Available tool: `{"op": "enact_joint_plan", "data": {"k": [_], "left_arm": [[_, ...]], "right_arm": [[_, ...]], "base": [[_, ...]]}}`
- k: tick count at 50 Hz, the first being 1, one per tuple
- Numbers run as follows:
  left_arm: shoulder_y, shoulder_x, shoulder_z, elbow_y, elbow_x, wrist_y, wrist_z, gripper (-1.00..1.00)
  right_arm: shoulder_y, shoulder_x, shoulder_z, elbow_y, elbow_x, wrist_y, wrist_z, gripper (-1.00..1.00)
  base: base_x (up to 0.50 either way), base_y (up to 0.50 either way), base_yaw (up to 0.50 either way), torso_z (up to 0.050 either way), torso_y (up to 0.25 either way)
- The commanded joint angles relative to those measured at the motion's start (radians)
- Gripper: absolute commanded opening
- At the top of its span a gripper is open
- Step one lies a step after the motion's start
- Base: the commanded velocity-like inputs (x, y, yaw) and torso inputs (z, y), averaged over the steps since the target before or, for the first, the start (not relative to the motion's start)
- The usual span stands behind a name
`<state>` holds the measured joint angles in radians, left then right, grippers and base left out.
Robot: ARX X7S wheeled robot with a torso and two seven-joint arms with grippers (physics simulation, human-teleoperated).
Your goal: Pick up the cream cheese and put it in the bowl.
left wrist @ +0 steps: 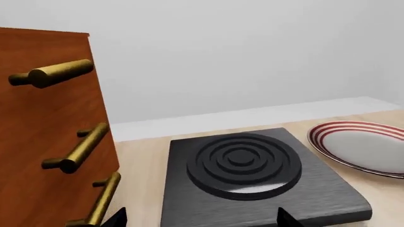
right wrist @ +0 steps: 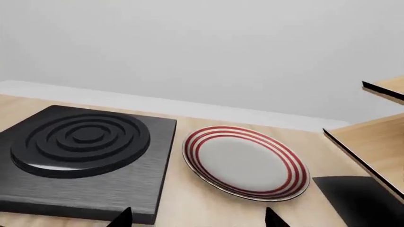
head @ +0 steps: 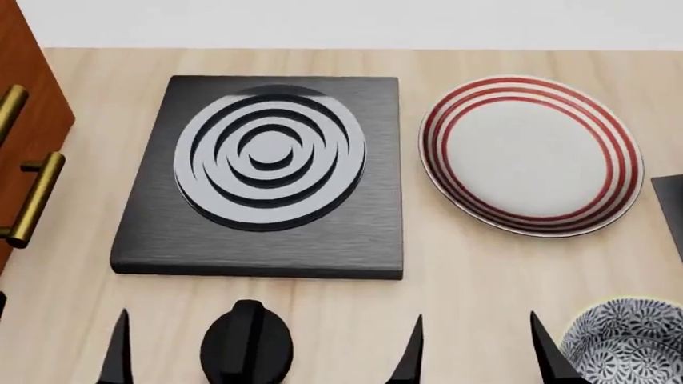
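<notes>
Two pairs of dark fingertips poke up along the near edge of the head view, and they are mine: the left gripper (head: 265, 352) with its tips spread wide to the left of a black round knob (head: 246, 346), and the right gripper (head: 475, 348) with its tips likewise apart. Nothing sits between either pair. From the left wrist view my left fingertips (left wrist: 287, 218) show only as small black points at the frame's edge, with bare wood and the burner slab between them; the right wrist view shows the same of my right fingertips (right wrist: 275, 218).

Close beside my right gripper, at the near right corner, is the bowl (head: 629, 344), speckled black and white with a thin yellowish rim (only part of it shows). It stands on the pale wooden table (head: 469, 296).

Farther out, ahead of my left gripper, lies the black burner slab (head: 267, 172) with its raised concentric rings. Just to its right, apart from it, rests the white plate (head: 530, 154) with red rings. A dark flat object (head: 670, 208) cuts in at the right edge past the plate; I cannot tell what it is. At the left edge stands a brown wooden cabinet (head: 27, 104) with brass bar handles (head: 32, 200).

Beyond everything is a plain pale wall (right wrist: 202, 52).

I cannot find the cream cheese in any view.
</notes>
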<state>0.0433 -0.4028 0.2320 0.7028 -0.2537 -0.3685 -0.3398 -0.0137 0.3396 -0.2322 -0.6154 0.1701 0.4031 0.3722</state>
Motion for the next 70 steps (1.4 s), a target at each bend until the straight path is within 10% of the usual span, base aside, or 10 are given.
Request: {"op": "enact_joint_plan", "data": {"k": [1,14,30,42,70], "left_arm": [[-0.001,-0.034,-0.025,0.068,-0.057,-0.073,0.008,1.0],[-0.081,-0.08,-0.21,0.219,-0.402,-0.383,-0.023,1.0],[-0.274,-0.22,-0.14,0.335,-0.463,-0.73,-0.171,1.0],[-0.484,-0.281,-0.226,0.284,-0.873,-0.943,-0.307,1.0],[-0.53,-0.375,-0.077,0.186,-0.94,-0.994,-0.161,1.0]], "right_arm": [[0.0,0.004,-0.006,-0.006,-0.002,0.004,0.005,1.0],[0.01,0.003,-0.006,0.03,0.003,-0.011,0.004,1.0],[0.013,0.003,-0.009,0.067,0.008,-0.031,0.002,1.0],[0.013,0.008,-0.007,0.061,0.015,-0.023,0.006,1.0],[0.021,0.009,-0.019,0.085,0.014,-0.028,0.014,1.0]], "base": [[0.0,0.0,0.0,0.0,0.0],[0.0,0.0,0.0,0.0,0.0],[0.0,0.0,0.0,0.0,0.0],[0.0,0.0,0.0,0.0,0.0],[0.0,0.0,0.0,0.0,0.0]]}}
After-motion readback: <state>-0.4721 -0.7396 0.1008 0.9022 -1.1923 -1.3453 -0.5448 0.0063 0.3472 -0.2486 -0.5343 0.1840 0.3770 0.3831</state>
